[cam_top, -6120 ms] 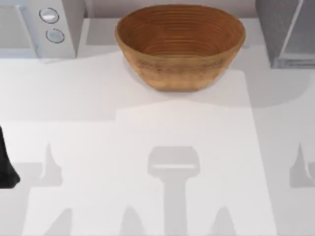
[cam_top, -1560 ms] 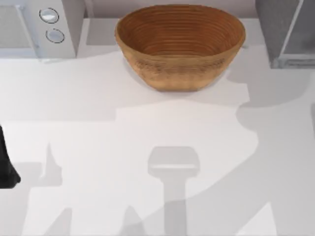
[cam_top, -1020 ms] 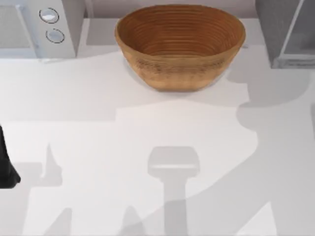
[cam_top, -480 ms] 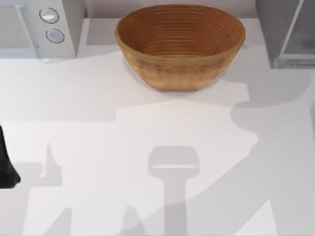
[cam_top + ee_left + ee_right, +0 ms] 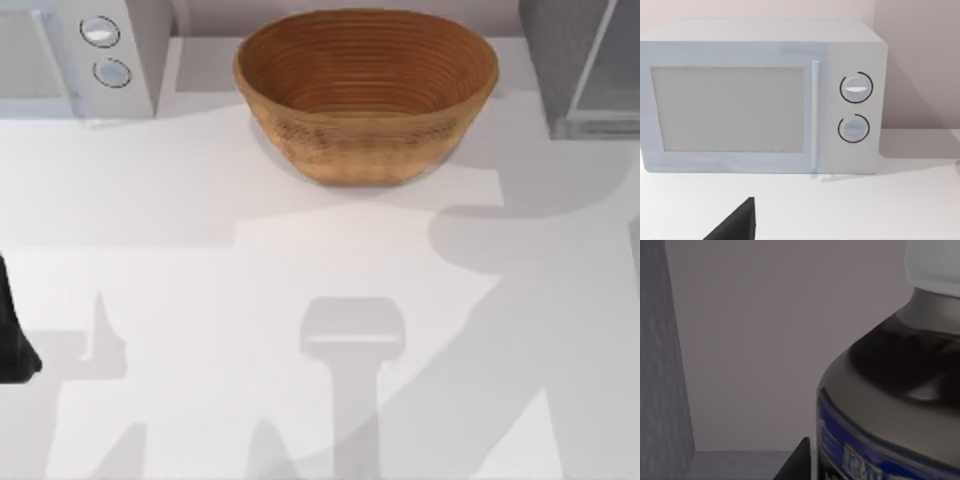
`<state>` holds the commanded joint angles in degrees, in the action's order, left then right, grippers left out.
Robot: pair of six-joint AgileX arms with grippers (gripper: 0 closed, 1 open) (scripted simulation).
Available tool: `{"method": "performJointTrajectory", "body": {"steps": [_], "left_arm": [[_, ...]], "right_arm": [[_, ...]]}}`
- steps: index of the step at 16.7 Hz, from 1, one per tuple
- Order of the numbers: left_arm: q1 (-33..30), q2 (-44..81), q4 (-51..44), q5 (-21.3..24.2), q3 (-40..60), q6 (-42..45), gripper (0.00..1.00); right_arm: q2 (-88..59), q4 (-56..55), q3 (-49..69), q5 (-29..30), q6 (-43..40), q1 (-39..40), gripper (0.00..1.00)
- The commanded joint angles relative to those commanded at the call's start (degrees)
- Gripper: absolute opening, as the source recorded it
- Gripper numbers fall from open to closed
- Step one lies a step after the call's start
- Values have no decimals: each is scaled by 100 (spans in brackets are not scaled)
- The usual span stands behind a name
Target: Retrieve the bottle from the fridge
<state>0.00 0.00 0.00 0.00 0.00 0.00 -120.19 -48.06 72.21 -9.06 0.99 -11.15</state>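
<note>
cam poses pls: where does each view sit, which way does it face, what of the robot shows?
Top: above the table, looking down at bowl, microwave, fridge; dark left arm part at left edge.
Left wrist: low, facing the microwave front; dark tip of left gripper.
Right wrist: close behind the bottle, beside a speckled fridge wall; dark jaw tip.
Shared: top and left wrist both show the microwave.
</note>
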Motion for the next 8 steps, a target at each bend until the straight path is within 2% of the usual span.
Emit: {"method": "performJointTrajectory", "body": {"steps": [4,8], "left_arm": [[0,0,0,0,0,0,100],[0,0,0,0,0,0,100]], "right_arm": [[53,-41,-113,-11,4,-12,0],[625,-319,-962,-94,-9,-116,0]]}}
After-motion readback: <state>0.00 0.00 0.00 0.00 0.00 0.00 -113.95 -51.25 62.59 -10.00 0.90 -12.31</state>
